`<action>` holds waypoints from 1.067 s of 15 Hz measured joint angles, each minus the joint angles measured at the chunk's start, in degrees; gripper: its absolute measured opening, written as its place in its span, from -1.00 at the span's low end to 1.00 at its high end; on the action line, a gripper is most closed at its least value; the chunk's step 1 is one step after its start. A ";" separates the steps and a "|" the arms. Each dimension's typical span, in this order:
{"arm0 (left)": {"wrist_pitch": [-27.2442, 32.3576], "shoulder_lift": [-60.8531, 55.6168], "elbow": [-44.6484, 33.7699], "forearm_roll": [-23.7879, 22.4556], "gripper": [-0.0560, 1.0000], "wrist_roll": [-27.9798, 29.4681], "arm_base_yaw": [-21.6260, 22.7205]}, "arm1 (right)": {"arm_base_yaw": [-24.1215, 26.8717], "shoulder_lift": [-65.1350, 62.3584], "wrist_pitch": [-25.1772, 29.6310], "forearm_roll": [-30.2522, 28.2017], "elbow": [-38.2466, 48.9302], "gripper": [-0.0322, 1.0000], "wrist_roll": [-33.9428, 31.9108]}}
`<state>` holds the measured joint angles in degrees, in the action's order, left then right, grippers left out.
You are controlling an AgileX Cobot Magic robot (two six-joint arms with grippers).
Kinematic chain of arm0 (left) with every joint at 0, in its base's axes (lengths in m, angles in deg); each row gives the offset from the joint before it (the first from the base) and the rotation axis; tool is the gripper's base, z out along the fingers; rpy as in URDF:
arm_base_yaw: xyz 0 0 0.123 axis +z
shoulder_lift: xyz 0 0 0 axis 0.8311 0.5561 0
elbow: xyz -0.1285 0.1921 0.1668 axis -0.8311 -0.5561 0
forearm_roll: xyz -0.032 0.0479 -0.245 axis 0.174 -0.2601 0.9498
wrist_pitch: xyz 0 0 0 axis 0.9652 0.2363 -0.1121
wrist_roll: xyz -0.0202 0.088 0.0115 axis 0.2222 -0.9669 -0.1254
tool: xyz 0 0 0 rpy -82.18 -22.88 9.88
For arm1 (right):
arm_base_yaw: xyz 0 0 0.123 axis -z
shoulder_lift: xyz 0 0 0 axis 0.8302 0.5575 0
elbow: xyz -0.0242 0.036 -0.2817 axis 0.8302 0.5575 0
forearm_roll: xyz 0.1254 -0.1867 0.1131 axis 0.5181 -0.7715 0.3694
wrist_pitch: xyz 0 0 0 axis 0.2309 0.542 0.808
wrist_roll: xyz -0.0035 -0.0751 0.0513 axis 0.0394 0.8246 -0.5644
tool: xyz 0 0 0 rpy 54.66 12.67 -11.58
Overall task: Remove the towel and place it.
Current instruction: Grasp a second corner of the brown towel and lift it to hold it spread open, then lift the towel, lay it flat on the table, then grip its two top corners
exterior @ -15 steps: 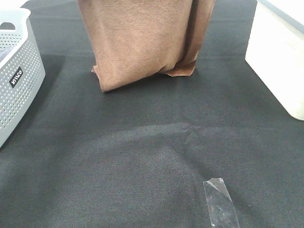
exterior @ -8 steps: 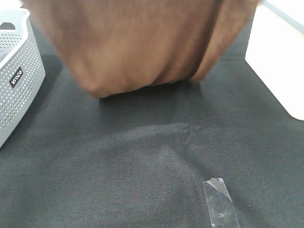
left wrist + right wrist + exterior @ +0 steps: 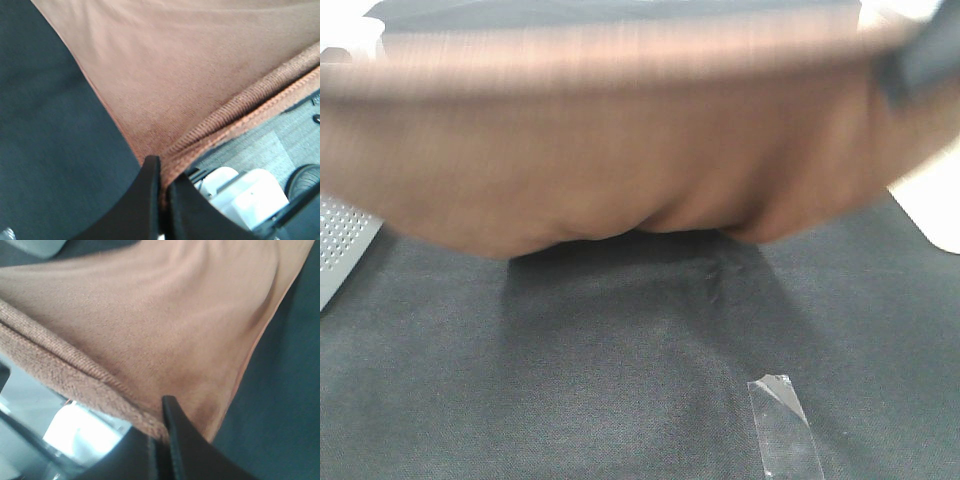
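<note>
Far left of the tape strip, a corner of the white perforated basket shows under the cloth's edge. The left pincer is clamped on the stitched hem of the brown towel, the hem squeezed between its black fingers. From there the towel is stretched sideways in the air beyond the tape, with its long axis running left to right across the black table cover. Its middle sags lowest beyond and just left of the tape. Whether that belly touches the cover cannot be told, as the picture is blurred. The right pincer is clamped on the hem at the other end. Right of the tape and further back stands a white box. Each arm has one end, so neither is nearer. I judge that laying the towel down depends on both ends lowering together, along that sideways line.
</note>
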<state>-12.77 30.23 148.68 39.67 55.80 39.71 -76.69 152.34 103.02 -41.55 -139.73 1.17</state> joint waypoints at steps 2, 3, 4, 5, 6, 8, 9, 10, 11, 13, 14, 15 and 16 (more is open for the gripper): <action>-0.11 -4.47 -3.67 0.74 -0.89 0.00 0.00 | -0.11 -3.84 -0.17 1.32 4.47 -0.94 -1.09; -0.11 -6.25 -4.58 1.38 -0.89 0.00 0.00 | -0.17 -5.90 -0.29 1.78 5.56 -0.94 -1.55; -0.11 -7.45 -4.93 1.95 -0.89 0.00 0.00 | -0.17 -7.39 -0.29 2.41 6.25 -0.94 -2.01; -0.11 -8.19 -5.79 2.75 -0.89 0.00 0.00 | -0.17 -8.54 -0.29 2.64 7.16 -0.94 -2.41; -0.17 -8.59 -7.28 3.27 -0.89 0.00 0.00 | -0.17 -9.17 -0.40 2.75 8.88 -0.94 -2.41; -0.23 -8.65 -12.32 4.30 -0.89 -0.34 0.00 | -0.17 -9.22 -0.52 2.98 13.12 -0.94 -2.41; -0.29 -8.65 -14.95 4.87 -0.89 -0.92 0.00 | -0.17 -9.17 -0.52 3.32 15.58 -0.94 -2.41; -0.40 -8.65 -17.19 5.44 -0.89 -1.43 0.00 | -0.17 -9.17 -0.63 3.55 17.93 -0.94 -2.41; -0.46 -8.31 -19.08 6.02 -0.89 -1.89 0.00 | -0.17 -9.00 -0.63 3.78 20.05 -0.94 -2.41; -0.63 -6.13 -22.75 7.22 -0.89 -3.09 0.00 | -0.17 -7.73 -0.97 3.84 24.18 -0.94 -2.41; -0.63 -3.84 -24.64 8.14 -0.89 -4.35 0.00 | -0.17 -5.50 -1.20 3.78 26.36 -0.94 -2.41; -0.63 -3.84 -24.64 8.14 -0.89 -4.35 0.00 | -0.17 -5.50 -1.20 3.78 26.36 -0.94 -2.41; -0.63 -1.66 -25.55 8.65 -0.89 -5.50 0.00 | -0.17 -3.67 -1.20 3.67 27.10 -0.94 -2.41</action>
<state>-13.40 28.57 123.12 48.32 50.30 39.71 -76.86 148.68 101.82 -37.89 -112.63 -1.24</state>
